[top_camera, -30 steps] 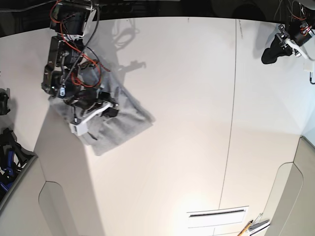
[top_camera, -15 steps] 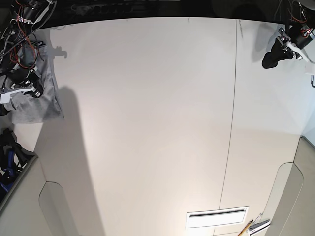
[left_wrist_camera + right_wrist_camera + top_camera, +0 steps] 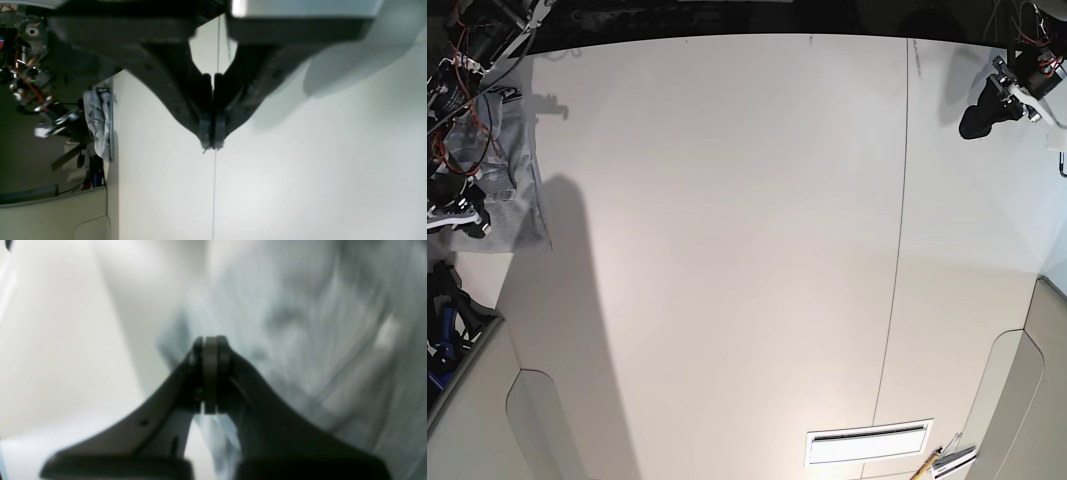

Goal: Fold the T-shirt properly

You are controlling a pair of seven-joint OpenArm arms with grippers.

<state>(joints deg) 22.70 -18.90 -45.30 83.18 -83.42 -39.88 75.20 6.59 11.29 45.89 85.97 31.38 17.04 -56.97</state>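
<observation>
The grey T-shirt (image 3: 512, 190) lies bunched at the far left edge of the white table (image 3: 727, 250), partly over the rim. My right gripper (image 3: 462, 215) sits at its left side. In the right wrist view that gripper (image 3: 210, 341) is shut with nothing visible between its pads, and blurred T-shirt (image 3: 300, 323) cloth fills the background. My left gripper (image 3: 975, 122) hangs at the table's far right corner. The left wrist view shows that gripper (image 3: 211, 146) shut on nothing above bare table, with the T-shirt (image 3: 98, 130) small in the distance.
A thin seam (image 3: 897, 250) runs down the table right of centre. A slotted plate (image 3: 867, 440) and small tools (image 3: 942, 462) lie near the front edge. Beige panels (image 3: 467, 400) and black-and-blue gear (image 3: 442, 320) stand off the left side.
My right arm has swung left, dragging the T-shirt from the table's left part to its far left edge, then slightly lower. The left arm has not moved.
</observation>
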